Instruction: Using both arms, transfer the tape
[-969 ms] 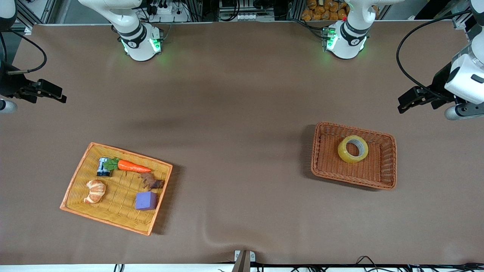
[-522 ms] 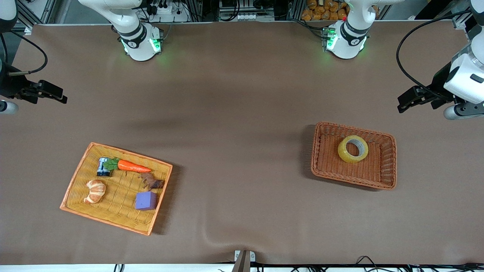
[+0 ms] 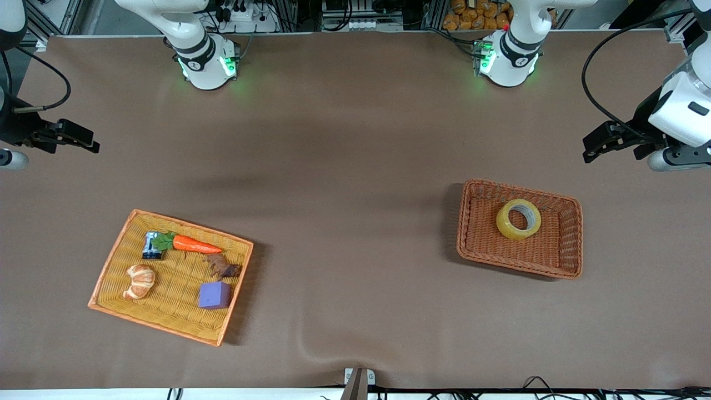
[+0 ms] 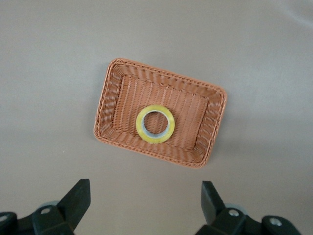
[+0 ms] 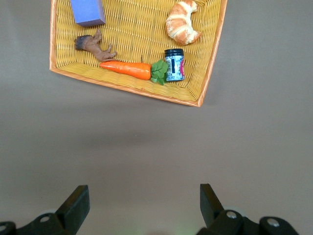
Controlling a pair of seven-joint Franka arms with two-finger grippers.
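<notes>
Lying flat in the brown basket (image 3: 572, 239), the tape (image 3: 518, 219) is reachable from above; left gripper (image 4: 145, 208) and right gripper (image 5: 145, 208) hover over bare worktop (image 3: 355, 166), fingers apart.

Over the last second the left hand (image 3: 597, 145) has shifted slightly toward the robots' bases, over bare desk (image 3: 355, 166) at the left arm's end. The white wrist housing (image 3: 675, 108) above it has moved the same way, and its cable (image 3: 589, 66) now arcs a little higher. The right hand (image 3: 83, 141) has stayed in place, over bare desk at the right arm's end. The left hand's displacement is minor
</notes>
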